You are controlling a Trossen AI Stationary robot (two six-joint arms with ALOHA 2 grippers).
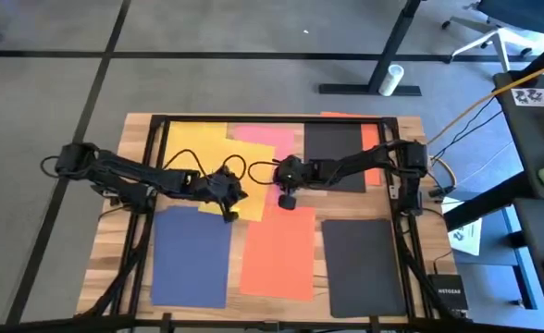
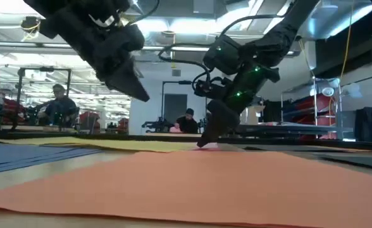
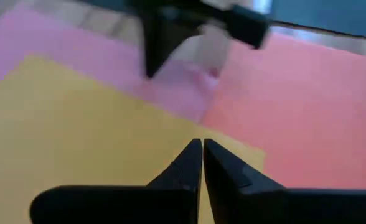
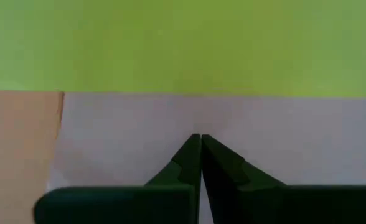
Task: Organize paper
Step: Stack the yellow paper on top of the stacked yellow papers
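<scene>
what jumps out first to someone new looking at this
Coloured sheets cover the table: yellow paper and pink paper at the back, navy paper and orange paper in front. Mid-table, the left gripper and right gripper are both shut, tips close together over the sheets.

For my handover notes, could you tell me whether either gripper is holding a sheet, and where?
Nothing is held. The left gripper is shut above the yellow sheet; the right gripper is shut, tips down at the pink sheet.
</scene>
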